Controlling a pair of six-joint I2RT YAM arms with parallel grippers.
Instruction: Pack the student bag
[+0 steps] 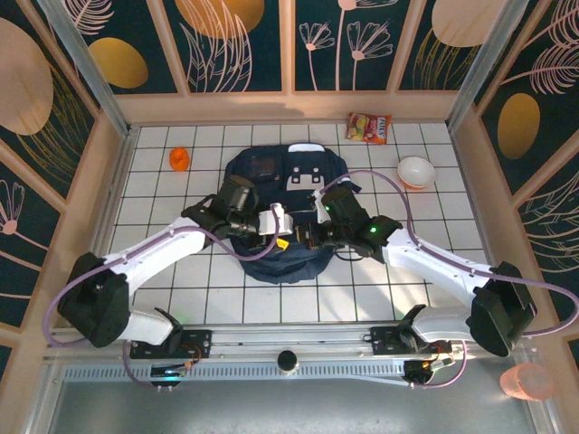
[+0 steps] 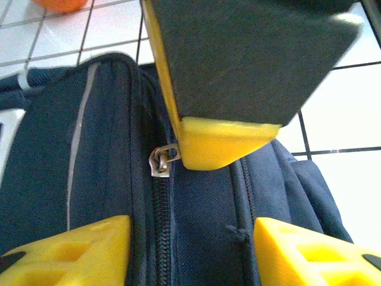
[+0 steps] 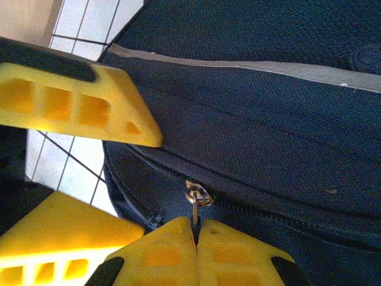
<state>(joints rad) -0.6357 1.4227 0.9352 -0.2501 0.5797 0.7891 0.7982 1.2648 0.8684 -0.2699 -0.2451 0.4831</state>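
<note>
Top external: student bag point(image 1: 294, 262) lies flat mid-table point(image 1: 226, 298), centred between the two arms, which both reach in over its near half. Left claw point(image 1: 274, 231) and right claw point(image 1: 309, 237) sit almost tip to tip above the fabric. Orange object point(image 1: 179, 159) far left, snack packet point(image 1: 369, 127) and white bowl point(image 1: 416, 171) far right; all off the bag and well apart from either claw. Left wrist: left claw point(image 2: 190, 232) released, yellow fingers point(image 2: 107, 235) spread to either side of the zip track point(image 2: 158, 238), only bag point(image 2: 202, 202) cloth between them. Contact with the cloth: cannot tell. Just ahead, the tip of the right claw point(image 2: 221, 143) meets the zip pull point(image 2: 161, 162). Right wrist: right claw point(image 3: 196, 232) clenched, grasping the zip pull point(image 3: 193, 201) by its tab, slider just beyond the fingertips. Bag point(image 3: 268, 119) panel with pale trim line lies beyond. Zip track point(image 3: 274, 208) runs from the slider off to the right of this view, long axis roughly across the claw's reach. Judgement: step in hand is opening the main zip. Right arm has the pull, so the move turns on dragging along the track's line, not across it. Left claw is nearest to pin the cloth beside the slider.
</note>
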